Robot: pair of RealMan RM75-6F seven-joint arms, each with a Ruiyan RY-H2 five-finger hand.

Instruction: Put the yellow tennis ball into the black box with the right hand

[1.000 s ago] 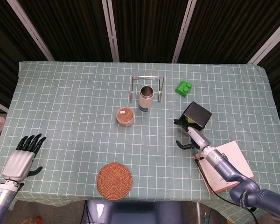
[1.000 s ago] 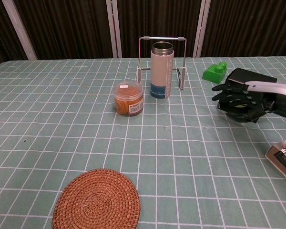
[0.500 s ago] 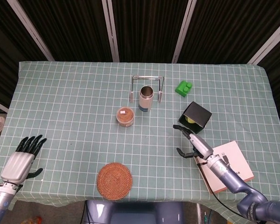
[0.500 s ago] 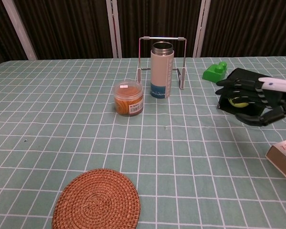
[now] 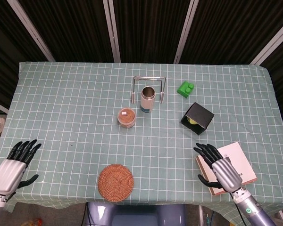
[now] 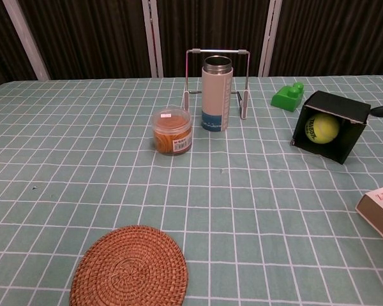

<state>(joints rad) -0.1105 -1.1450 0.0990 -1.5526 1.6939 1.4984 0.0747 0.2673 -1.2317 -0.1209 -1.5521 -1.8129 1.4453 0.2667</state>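
We see the yellow tennis ball (image 6: 322, 128) inside the black box (image 6: 348, 108) near the table's (image 5: 75, 103) right edge; our right hand (image 5: 221, 170) hovers empty, fingers (image 5: 206, 150) spread wide.

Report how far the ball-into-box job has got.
Done: the yellow tennis ball sits inside the black box, which lies on its side with the opening facing the chest camera. In hand: nothing; the right hand is open over the book near the table edge, and the left hand is open at the near left. Left: apparently nothing.
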